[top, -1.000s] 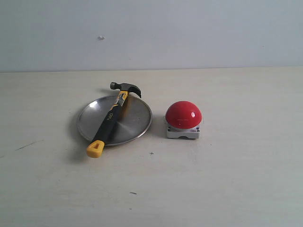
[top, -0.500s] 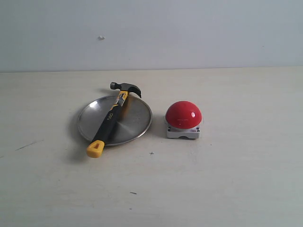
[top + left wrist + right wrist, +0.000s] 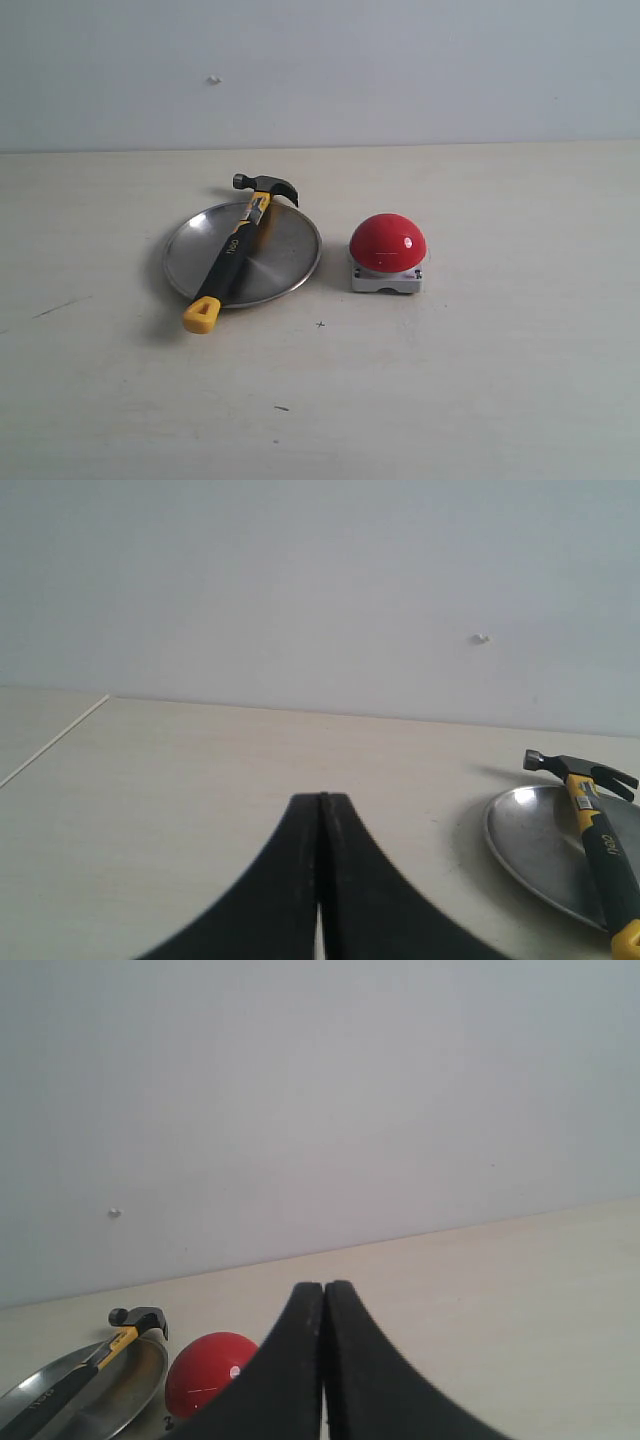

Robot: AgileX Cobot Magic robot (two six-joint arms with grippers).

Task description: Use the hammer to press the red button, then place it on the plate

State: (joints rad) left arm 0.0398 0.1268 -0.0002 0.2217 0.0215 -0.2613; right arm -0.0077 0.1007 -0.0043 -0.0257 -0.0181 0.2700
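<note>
You get bright, even, soft light, a bit washed out and grainy in all views. Small glare spot on the red button [image 3: 385, 245]. The plate [image 3: 290, 250] throws a faint shadow to its left.

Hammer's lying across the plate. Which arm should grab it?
Left, likely. The hammer and plate lie on its side; the red button stands between them and the right arm's side. Left gripper and right gripper are both shut, so open first.
</note>
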